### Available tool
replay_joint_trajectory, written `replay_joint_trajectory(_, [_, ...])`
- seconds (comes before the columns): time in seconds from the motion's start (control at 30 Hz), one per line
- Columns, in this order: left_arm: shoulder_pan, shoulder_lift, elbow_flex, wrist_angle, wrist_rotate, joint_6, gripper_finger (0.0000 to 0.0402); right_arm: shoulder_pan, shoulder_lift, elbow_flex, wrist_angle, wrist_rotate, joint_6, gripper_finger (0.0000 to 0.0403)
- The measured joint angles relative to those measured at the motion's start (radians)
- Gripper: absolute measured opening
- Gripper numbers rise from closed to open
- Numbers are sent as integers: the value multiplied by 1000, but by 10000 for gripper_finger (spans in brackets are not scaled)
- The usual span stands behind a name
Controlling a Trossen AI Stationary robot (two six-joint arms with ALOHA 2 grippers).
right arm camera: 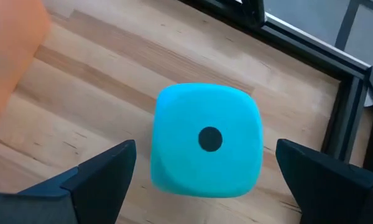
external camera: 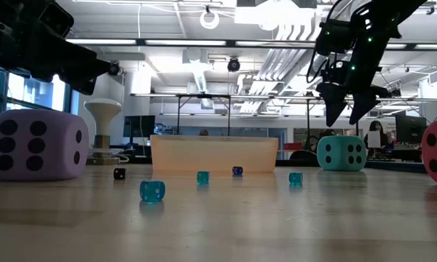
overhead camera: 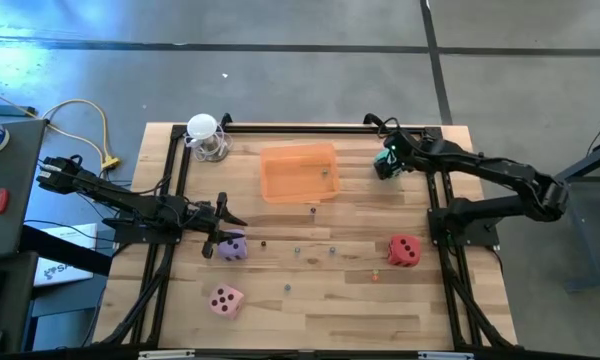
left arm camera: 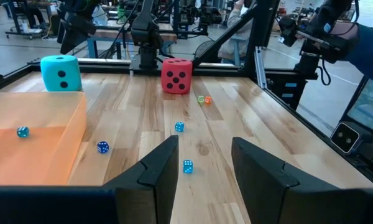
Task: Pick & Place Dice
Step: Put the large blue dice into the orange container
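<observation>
Currently I log my right gripper (right arm camera: 202,165), fingers spread wide, over the soft teal-green cube die (right arm camera: 205,140) near the worktop's far right corner. My left gripper (overhead camera: 223,222), fingers parted and empty, sits beside the purple die (overhead camera: 231,246) towards the left edge.

The left arm reaches in from the table's left edge, lying low and nearly level, its left gripper (overhead camera: 223,222) at the left-centre of the table with fingers (left arm camera: 155,171) parted. The right arm bends back from the right side, elbow out wide, forearm stretched toward the far right corner. Its right gripper (overhead camera: 386,160) points downward, raised above the tabletop, fingers (right arm camera: 102,165) spread wide.
</observation>
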Motion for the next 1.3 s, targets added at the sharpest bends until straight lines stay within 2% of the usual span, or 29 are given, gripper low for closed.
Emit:
replay_joint_trajectory(0.63, [0,0,0,0,0,0,145,-27,22,-71,135,-1,-83,378])
replay_joint_trajectory(1.03, [0,0,0,-2,0,0,145,-65,152,-68,176,2,-105,378])
replay_joint_trajectory(1.3, [0,0,0,-6,0,0,145,-65,171,-66,181,-1,-101,378])
